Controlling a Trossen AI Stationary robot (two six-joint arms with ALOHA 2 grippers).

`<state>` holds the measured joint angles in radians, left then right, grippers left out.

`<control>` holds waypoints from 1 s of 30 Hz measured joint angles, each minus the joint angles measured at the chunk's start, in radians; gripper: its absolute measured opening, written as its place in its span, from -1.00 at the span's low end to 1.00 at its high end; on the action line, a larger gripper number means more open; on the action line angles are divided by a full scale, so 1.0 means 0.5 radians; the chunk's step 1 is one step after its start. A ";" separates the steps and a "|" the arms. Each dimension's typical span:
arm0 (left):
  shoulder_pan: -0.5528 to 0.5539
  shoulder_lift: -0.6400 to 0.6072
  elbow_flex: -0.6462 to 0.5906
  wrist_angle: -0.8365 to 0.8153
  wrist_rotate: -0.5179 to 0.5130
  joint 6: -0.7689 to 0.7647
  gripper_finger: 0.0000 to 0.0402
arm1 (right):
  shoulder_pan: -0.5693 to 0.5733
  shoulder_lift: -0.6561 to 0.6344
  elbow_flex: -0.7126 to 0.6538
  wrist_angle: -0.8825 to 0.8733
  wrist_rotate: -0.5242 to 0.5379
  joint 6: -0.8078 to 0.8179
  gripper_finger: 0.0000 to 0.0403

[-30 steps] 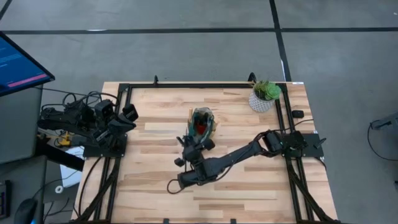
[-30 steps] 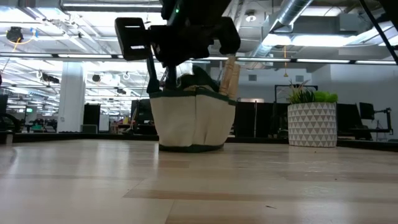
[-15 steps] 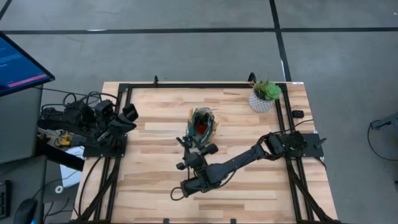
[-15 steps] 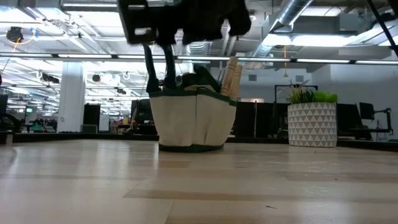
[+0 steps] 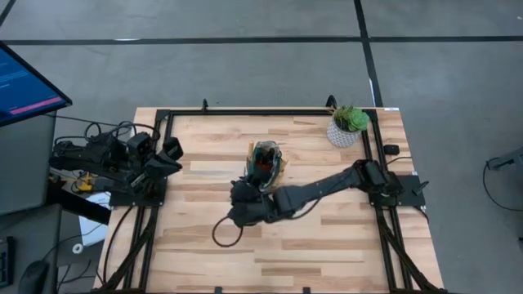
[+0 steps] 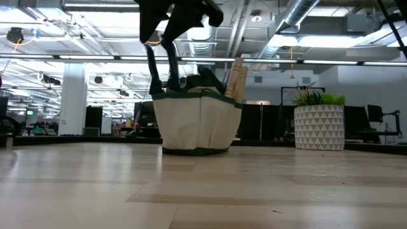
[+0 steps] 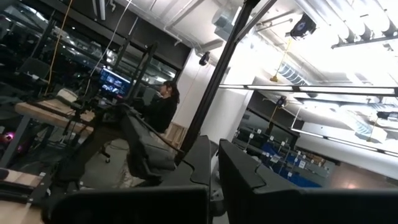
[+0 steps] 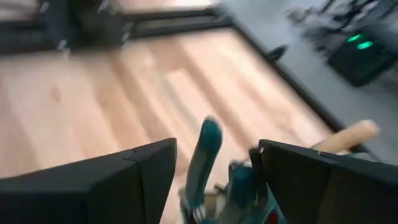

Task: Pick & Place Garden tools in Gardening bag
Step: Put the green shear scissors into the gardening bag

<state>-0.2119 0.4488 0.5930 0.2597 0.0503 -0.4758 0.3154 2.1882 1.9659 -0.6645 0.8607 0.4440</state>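
The beige gardening bag [image 5: 265, 163] with dark green trim stands upright on its base at the table's middle [image 6: 197, 121]. Wooden trowel handles [image 6: 236, 77] and a red item [image 5: 262, 167] stick out of its top. The green-handled pruning shears [image 8: 206, 155] stand up out of the bag [image 6: 154, 67]. My right gripper [image 8: 217, 186] is open just above the bag's near end [image 5: 243, 202], one finger on either side of the shears' handles; whether it touches them I cannot tell. My left gripper [image 5: 167, 155] is shut and rests at the table's left edge.
A green plant in a white pot [image 5: 346, 128] stands at the far right corner [image 6: 319, 124]. A dark cable loop [image 5: 225, 233] hangs from my right arm over the near middle of the table. Black frame rails [image 5: 159, 196] run along both sides.
My right gripper has risen and turned above the bag's near end, and its arm has swung toward the far edge. The shears' handles and the bag have stayed where they were.
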 joint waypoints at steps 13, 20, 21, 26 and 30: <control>0.000 -0.008 0.000 0.004 0.107 -0.012 -0.99 | -0.066 -0.036 0.000 -0.084 -0.156 -0.138 -0.09; 0.000 -0.006 0.000 0.004 0.106 0.001 -0.99 | 0.004 -0.036 0.000 -0.289 -0.154 0.069 -0.82; 0.000 -0.006 0.000 0.004 0.106 0.002 -0.99 | 0.012 -0.036 0.000 -0.315 -0.136 0.132 -0.82; 0.000 -0.006 0.000 0.004 0.102 0.006 -0.99 | 0.065 -0.036 0.000 -0.534 0.085 0.433 -0.82; 0.000 -0.006 0.000 0.004 0.094 0.013 -0.99 | 0.089 -0.036 0.000 -0.681 0.159 0.601 -0.82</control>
<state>-0.2119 0.4458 0.5930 0.2618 0.0971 -0.4694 0.3597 2.1700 1.9659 -1.0049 0.9402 0.7445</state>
